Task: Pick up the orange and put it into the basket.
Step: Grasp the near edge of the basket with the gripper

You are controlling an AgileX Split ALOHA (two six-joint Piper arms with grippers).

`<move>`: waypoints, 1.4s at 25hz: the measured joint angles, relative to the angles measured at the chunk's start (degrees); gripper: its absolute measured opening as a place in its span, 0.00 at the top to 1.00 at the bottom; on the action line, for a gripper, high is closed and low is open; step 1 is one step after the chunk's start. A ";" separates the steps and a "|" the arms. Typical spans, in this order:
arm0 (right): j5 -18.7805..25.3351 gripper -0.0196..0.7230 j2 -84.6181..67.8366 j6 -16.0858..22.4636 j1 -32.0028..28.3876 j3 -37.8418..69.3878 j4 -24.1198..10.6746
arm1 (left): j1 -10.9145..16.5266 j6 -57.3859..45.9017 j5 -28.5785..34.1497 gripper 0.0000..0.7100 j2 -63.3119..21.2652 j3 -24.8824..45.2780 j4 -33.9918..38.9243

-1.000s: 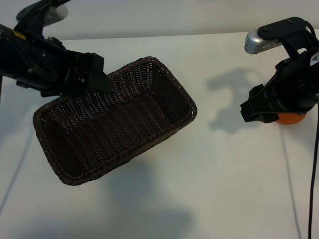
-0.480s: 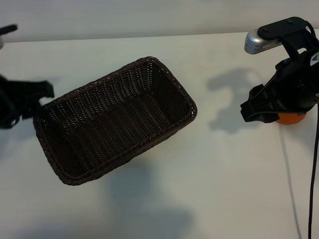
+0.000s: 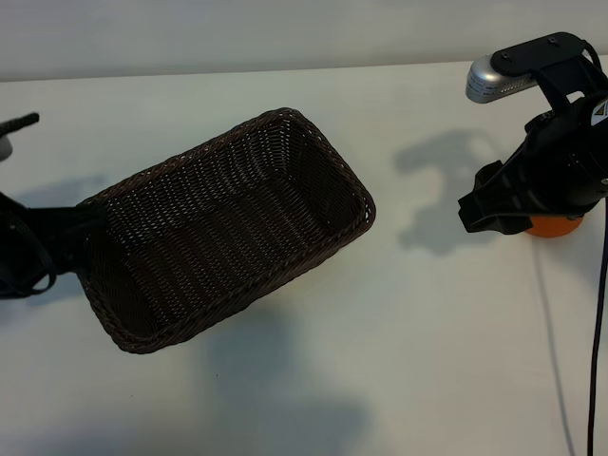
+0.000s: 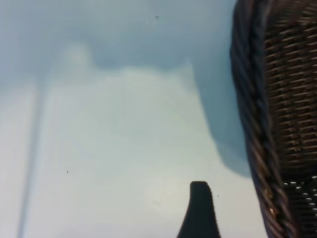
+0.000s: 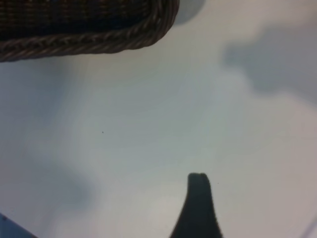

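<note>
The dark-brown wicker basket (image 3: 367,205) lies slanted on the white table, left of centre, with nothing in it. The orange (image 3: 555,226) sits at the far right, mostly hidden under my right arm, only its lower edge showing. My right gripper (image 3: 481,207) hangs just left of the orange, pointing toward the basket, open and holding nothing; its wrist view shows one dark finger (image 5: 198,208) over bare table and the basket's rim (image 5: 99,43) farther off. My left gripper (image 3: 87,228) is low at the basket's left end, open and empty, one finger (image 4: 199,210) beside the basket's wall (image 4: 280,124).
A silver camera housing (image 3: 494,78) sits on top of the right arm. A black cable (image 3: 600,313) hangs down along the right edge. Bare white table (image 3: 427,342) lies between the basket and the right arm and along the front.
The left arm has pulled back from above the basket's far-left rim, down to the table's left edge. The basket, the orange and the right arm have stayed put.
</note>
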 joint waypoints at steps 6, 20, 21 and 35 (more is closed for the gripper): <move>0.00 0.24 0.00 0.00 0.00 0.00 0.02 | 0.00 -1.90 -2.55 0.19 1.47 2.20 0.06; 0.00 0.24 0.00 -0.17 0.00 0.00 0.06 | 0.00 -2.03 -12.06 0.19 12.44 2.20 -1.35; 0.00 0.24 0.00 -0.17 0.00 0.00 0.06 | 0.00 -2.03 -12.59 0.19 13.13 2.20 -1.41; 0.12 0.26 0.00 -0.35 0.00 0.00 0.06 | 0.00 -2.20 -18.76 0.19 19.50 2.20 -3.65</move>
